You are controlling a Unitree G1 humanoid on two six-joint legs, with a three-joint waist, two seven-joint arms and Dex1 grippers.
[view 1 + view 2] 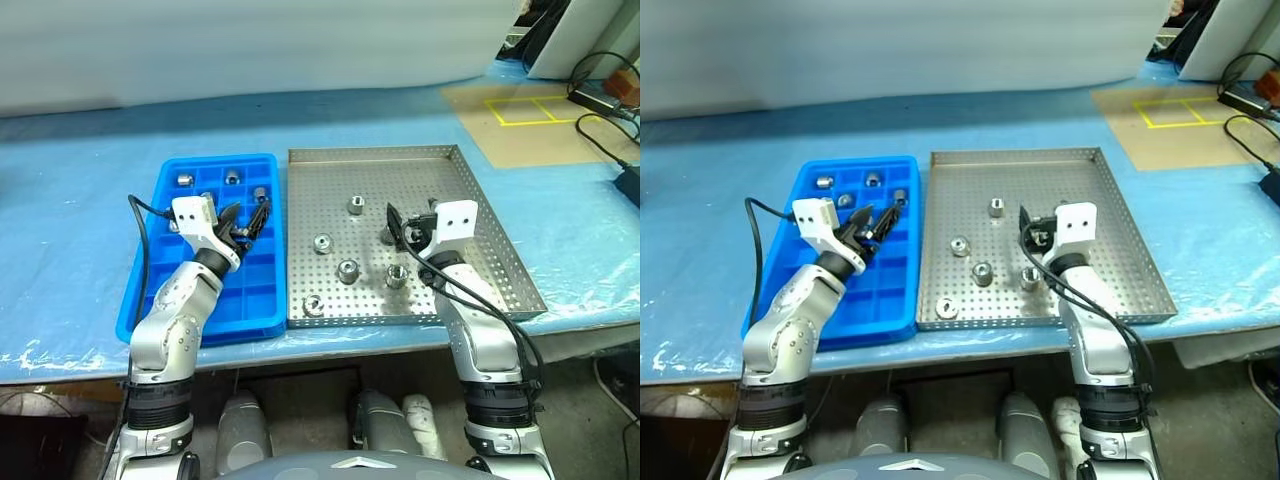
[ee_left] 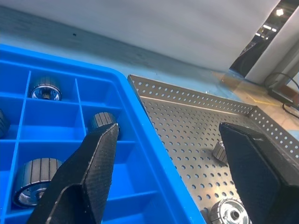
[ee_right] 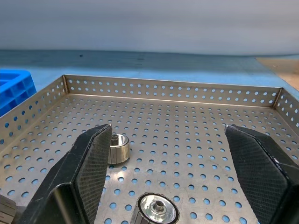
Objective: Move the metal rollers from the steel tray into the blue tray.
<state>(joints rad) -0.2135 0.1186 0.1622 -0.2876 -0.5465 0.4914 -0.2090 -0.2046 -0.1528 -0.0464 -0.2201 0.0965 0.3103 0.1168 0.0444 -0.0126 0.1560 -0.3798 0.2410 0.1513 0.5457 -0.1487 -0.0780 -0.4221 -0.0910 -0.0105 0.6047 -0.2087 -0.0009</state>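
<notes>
The job is partly done. In the head views, the blue tray [image 1: 170,290] sits left of centre on the desk [image 1: 70,230], touching the steel tray [image 1: 455,195] at centre right. Several metal rollers [image 1: 348,271] already lie in compartments of the blue tray: two along its far row and the others in the rows below, beside the left gripper. About six more are on the perforated floor of the steel tray: one toward the upper middle, a cluster of three or four around the middle, and one near the lower left corner.

The left gripper [image 1: 243,227] hangs over the blue tray's right-hand columns with its fingers [image 2: 93,172] well apart and nothing between them, which looks like a drop just made or a return for the next piece.

The right gripper [image 1: 398,228] hovers above the steel tray, right of centre, its fingers [image 3: 86,172] spread wide and empty. In its wrist view a roller lies just below the gap, the likely next pick.

Roughly the larger share is left to move.
</notes>
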